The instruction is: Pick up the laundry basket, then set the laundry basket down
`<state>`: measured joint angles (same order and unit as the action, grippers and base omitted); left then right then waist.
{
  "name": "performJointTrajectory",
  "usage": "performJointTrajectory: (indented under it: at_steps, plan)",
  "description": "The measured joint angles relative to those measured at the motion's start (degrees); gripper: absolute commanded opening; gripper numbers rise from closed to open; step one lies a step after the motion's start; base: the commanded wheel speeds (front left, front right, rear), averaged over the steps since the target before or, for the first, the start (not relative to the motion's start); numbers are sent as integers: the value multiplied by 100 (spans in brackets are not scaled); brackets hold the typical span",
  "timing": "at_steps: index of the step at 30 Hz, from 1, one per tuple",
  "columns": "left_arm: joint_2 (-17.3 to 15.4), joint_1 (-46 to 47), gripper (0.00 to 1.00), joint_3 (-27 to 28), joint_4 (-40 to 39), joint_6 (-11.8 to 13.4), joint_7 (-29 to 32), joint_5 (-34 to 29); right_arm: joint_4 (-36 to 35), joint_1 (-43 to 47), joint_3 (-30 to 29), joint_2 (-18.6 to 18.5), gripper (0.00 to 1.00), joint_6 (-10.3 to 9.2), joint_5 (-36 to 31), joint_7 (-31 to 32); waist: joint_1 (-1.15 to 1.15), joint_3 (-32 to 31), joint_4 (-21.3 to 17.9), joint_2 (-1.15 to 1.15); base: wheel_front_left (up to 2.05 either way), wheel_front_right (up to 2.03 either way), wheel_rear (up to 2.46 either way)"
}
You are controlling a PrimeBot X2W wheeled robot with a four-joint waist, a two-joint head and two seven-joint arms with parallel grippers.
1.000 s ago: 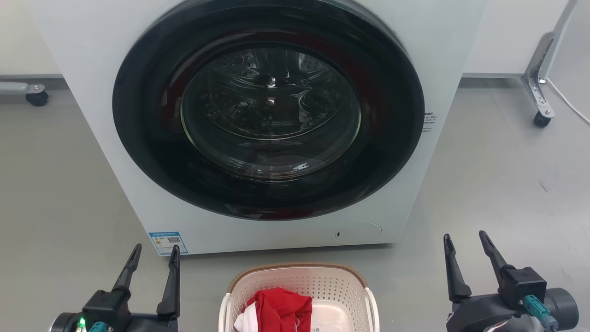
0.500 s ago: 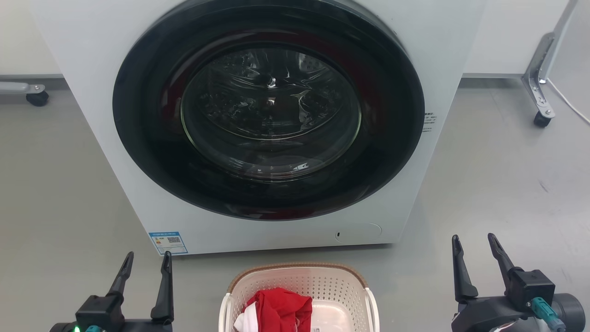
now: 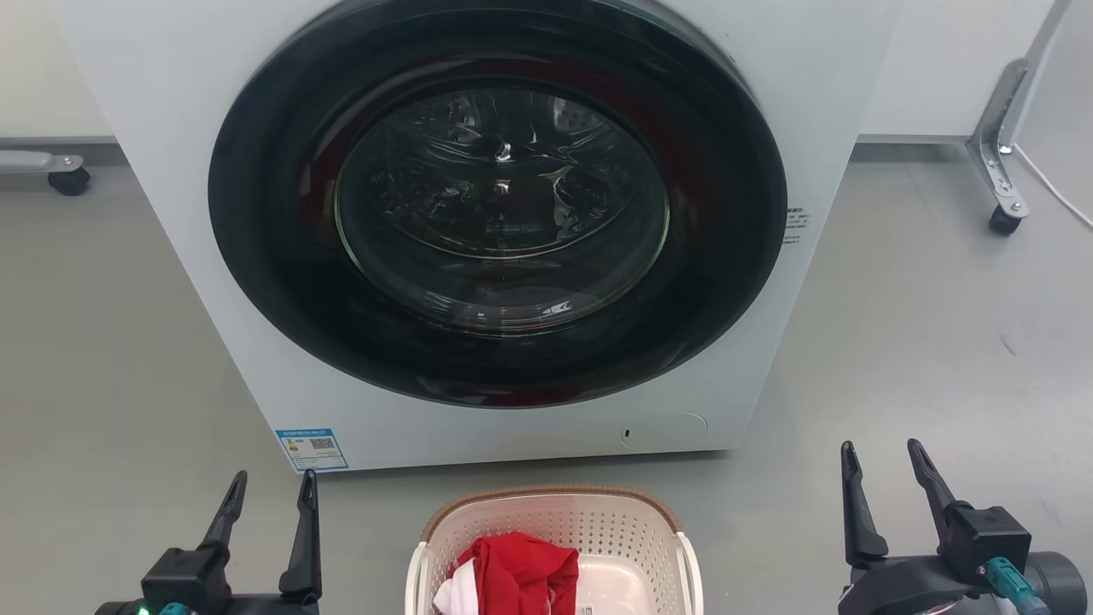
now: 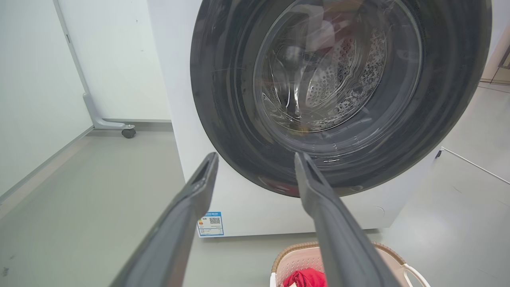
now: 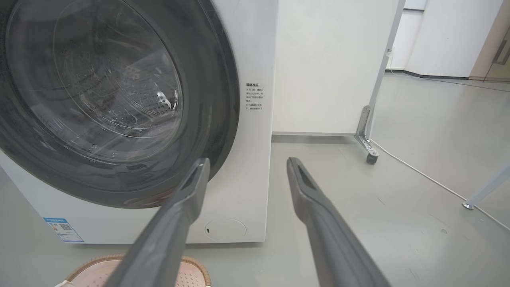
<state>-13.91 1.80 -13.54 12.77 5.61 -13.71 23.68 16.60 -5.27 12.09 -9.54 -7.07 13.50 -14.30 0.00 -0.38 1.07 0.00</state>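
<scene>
The laundry basket (image 3: 598, 523), cream-white and perforated with a brown woven rim, stands on the floor at the bottom centre of the head view, in front of the washing machine. Red and white cloth (image 3: 515, 572) lies inside it. My left gripper (image 3: 272, 483) is open to the basket's left, apart from it. On the basket's right, my right gripper (image 3: 881, 453) is open and also clear of it. The left wrist view has the basket (image 4: 295, 261) at its bottom right, below my left gripper (image 4: 255, 156). The basket rim (image 5: 195, 265) sits low in the right wrist view, under my right gripper (image 5: 247, 161).
A white washing machine (image 3: 154, 102) with a shut round dark glass door (image 3: 499, 201) rises just behind the basket. Grey floor spreads on both sides. Wheeled frame legs stand at the far right (image 3: 995, 154) and far left (image 3: 51, 166). A white cable (image 3: 1055, 192) runs along the right floor.
Both grippers have drawn back slightly toward the lower edge of the head view, the left one first, and stayed open. The basket has not moved.
</scene>
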Motion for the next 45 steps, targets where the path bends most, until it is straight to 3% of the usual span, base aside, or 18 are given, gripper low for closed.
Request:
performJointTrajectory:
  at_steps: [22,33,45]
  plan:
    - [2,14,100,3,-153,43,0,-11,-118,-23,0,83,100,63,-121,0,0,330,-4,0,0,0,0]
    - [19,514,100,-34,-179,-16,60,-11,-36,-592,70,149,100,104,-207,-10,1,1082,-19,0,0,0,0]
    - [91,1376,100,-134,162,-282,162,36,276,-1222,127,213,100,162,-283,-16,1,2154,-24,1,0,0,0]
